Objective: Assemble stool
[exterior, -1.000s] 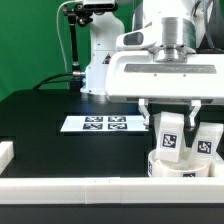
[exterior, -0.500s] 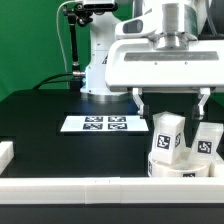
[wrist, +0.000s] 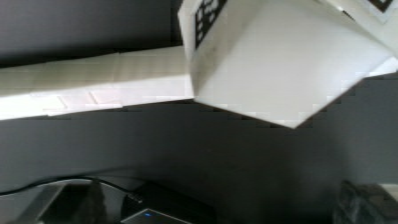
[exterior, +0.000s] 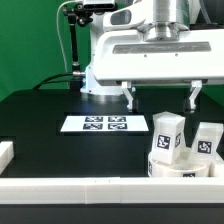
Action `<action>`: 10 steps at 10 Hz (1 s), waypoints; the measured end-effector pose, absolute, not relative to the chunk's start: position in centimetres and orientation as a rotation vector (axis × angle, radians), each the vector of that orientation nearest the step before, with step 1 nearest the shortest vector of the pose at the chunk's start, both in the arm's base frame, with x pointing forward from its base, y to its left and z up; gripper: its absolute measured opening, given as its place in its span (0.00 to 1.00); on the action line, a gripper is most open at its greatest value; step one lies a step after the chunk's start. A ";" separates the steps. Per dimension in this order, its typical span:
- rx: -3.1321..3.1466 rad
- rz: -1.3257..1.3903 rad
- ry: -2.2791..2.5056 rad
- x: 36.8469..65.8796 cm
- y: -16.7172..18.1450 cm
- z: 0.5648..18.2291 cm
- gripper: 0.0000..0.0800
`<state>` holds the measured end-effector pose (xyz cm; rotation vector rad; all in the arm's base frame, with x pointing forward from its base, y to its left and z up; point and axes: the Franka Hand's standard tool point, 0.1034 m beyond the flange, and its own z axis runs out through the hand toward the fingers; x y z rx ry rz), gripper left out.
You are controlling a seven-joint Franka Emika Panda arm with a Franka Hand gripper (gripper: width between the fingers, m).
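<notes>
The round white stool seat [exterior: 176,167] lies at the exterior view's lower right. Two blocky white legs stand upright on it, one tagged leg [exterior: 167,135] towards the middle and another [exterior: 207,141] to its right. A third leg does not show. My gripper [exterior: 162,96] hangs open and empty above the legs, with its fingers [exterior: 128,97] spread wide and clear of them. In the wrist view a white leg [wrist: 270,62] with a tag at its end takes up the upper right of the picture, and my gripper [wrist: 217,205] shows only as dark fingertips [wrist: 63,200].
The marker board [exterior: 104,124] lies flat on the black table to the exterior view's left of the seat. White border rails run along the front [exterior: 90,190] and the left edge [exterior: 6,152]. One rail also crosses the wrist view [wrist: 89,88].
My gripper has risen straight up from around the top of the middle leg. The leg stays standing on the seat. It has turned a little, but nothing else has moved.
</notes>
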<state>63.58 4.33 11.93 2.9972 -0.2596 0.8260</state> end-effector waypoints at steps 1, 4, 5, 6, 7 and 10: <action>2.998 0.825 -0.259 63.6 4.3 11.9 0.81; 3.027 0.724 -0.435 63.0 2.9 11.2 0.81; 3.063 0.603 -0.459 62.7 3.1 10.9 0.81; 3.098 0.471 -0.470 62.6 3.1 10.9 0.81; 3.121 0.375 -0.483 62.7 3.0 11.0 0.81; 3.161 0.097 -0.515 62.3 2.6 11.1 0.81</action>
